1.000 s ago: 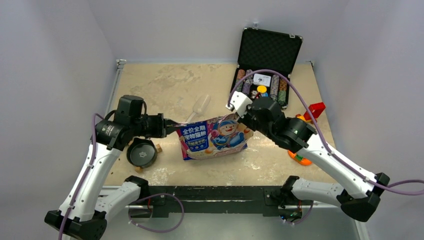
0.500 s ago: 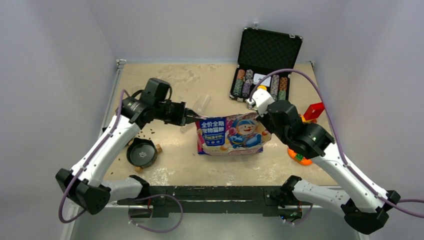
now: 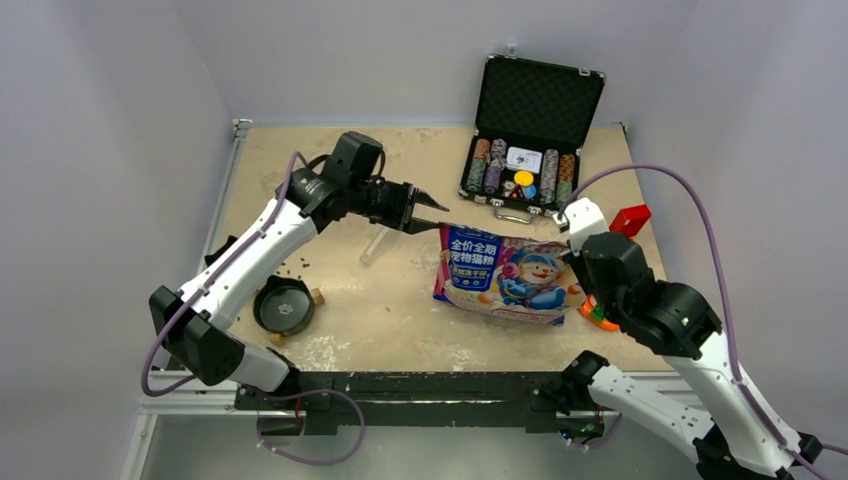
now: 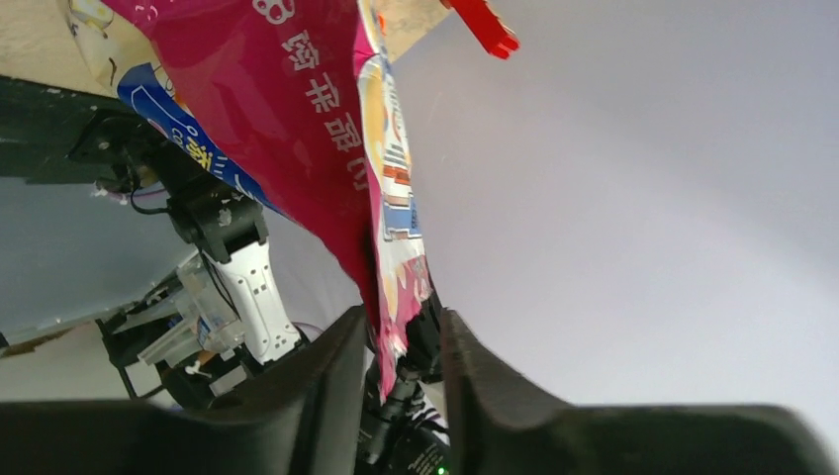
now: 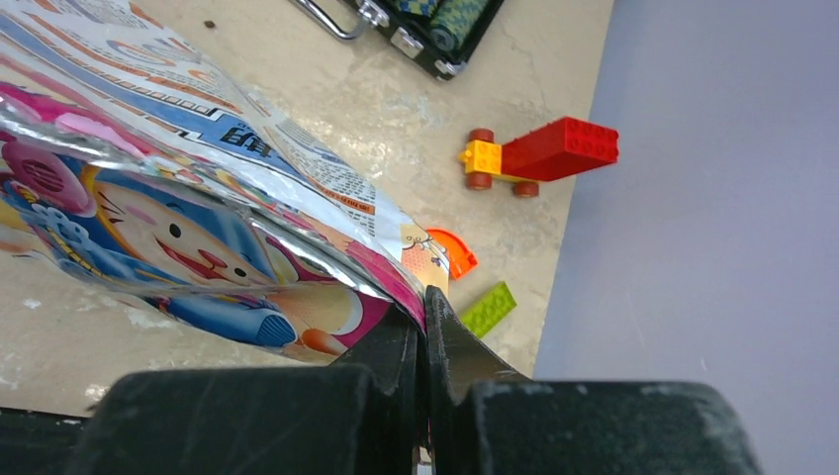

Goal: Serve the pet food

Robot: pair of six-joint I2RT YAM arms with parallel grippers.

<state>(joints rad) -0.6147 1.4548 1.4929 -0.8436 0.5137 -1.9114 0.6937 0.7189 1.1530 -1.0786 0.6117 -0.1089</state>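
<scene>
Right gripper (image 5: 424, 307) pinches a corner of the pet-food bag (image 3: 505, 280), steadying it on the table (image 3: 330, 170). Left gripper (image 3: 435, 216), jaws slightly apart, hovers beside the opposite corner. Stray kibble (image 3: 299, 263) lies near the bowl (image 3: 284, 305); the rest is presumably bagged.

Open black case (image 3: 540, 100) of poker chips (image 3: 487, 165), red-and-yellow brick car (image 5: 549, 150) — green brick (image 5: 487, 309) nearby

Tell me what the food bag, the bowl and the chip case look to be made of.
Food bag: glossy printed plastic or foil film; creases catch bright highlights. Bowl: dark, dull, probably plastic or metal; too small to tell. Chip case: black shell, silvery metal-looking edges, dimpled foam-like lid lining.
</scene>
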